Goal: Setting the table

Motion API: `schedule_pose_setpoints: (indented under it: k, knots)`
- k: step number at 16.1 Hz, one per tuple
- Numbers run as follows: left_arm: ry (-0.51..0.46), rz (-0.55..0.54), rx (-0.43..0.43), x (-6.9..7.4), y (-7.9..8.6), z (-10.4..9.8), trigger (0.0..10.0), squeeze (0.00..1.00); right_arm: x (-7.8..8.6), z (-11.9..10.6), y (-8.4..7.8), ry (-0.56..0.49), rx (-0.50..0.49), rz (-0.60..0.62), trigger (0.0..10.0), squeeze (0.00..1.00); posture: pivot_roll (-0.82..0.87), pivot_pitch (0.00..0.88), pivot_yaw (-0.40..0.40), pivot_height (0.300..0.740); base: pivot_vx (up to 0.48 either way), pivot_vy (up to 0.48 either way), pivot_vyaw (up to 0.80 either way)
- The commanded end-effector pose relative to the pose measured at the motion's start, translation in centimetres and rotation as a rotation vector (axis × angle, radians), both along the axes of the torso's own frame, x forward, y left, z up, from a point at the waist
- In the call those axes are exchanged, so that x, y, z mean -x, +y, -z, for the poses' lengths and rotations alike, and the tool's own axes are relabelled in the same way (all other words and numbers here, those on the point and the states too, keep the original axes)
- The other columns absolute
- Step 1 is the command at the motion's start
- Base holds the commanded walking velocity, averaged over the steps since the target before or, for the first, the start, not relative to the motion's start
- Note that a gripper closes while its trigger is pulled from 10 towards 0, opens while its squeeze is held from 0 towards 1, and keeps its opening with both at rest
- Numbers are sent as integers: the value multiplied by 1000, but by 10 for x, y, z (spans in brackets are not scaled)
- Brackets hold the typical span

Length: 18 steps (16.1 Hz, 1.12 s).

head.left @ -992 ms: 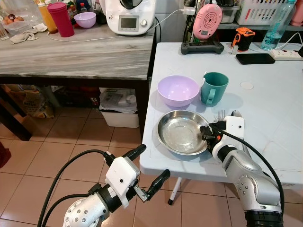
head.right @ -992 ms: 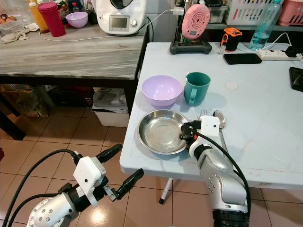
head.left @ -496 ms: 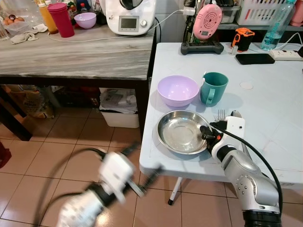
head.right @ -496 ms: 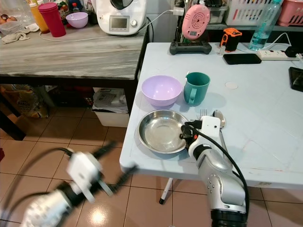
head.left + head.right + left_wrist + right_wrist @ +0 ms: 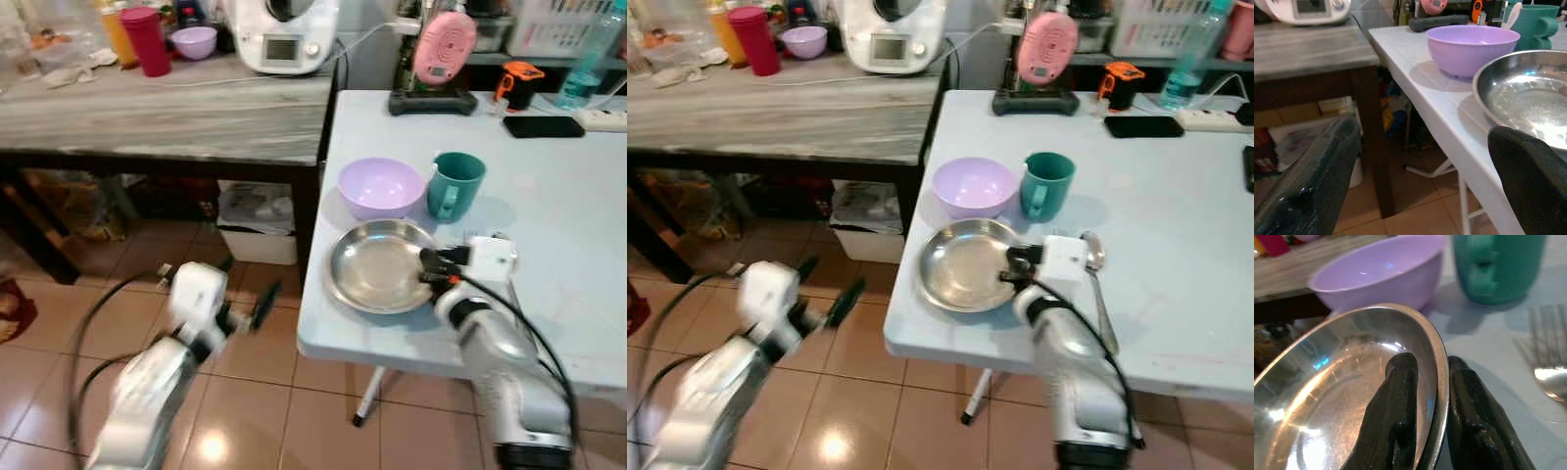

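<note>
Just above the near left corner of your pale worktop point(image 5: 578, 186), the steel plate point(image 5: 377, 266) is held up, empty, and your right end effector point(image 5: 1425, 401) is pinched on its right rim, one finger inside, one outside. Just beyond it stand an empty lilac bowl point(image 5: 380, 186) and a teal mug point(image 5: 453, 183); a spoon point(image 5: 1095, 259) lies right of the plate. No writing is legible anywhere. Your left end effector point(image 5: 245, 294) hangs over the tiled floor point(image 5: 265, 392) beside the worktop, fingers spread wide and holding nothing.
</note>
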<state>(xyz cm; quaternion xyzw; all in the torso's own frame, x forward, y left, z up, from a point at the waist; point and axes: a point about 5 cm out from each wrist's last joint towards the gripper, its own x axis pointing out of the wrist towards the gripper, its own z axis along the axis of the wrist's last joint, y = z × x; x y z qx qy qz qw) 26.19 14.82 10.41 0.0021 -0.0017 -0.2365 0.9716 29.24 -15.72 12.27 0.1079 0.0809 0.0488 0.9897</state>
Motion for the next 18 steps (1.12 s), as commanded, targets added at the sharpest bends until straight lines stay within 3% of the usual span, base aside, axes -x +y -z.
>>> schedule_pose_setpoints:
  k: [1,8,18]
  knots:
    - [24,-39,6,-1,5,8,10000,0,0,-2,-2,-17,4,17,10000,0,-202,59,43,740,0,270,-631]
    - [-7,-42,43,-15,-1,12,10000,0,0,-2,1,-33,8,5,10000,0,-206,53,40,740,0,356,-758]
    - [-36,-92,63,-23,1,12,10000,0,0,-11,1,-109,28,-3,10000,0,-207,43,43,740,0,452,-48]
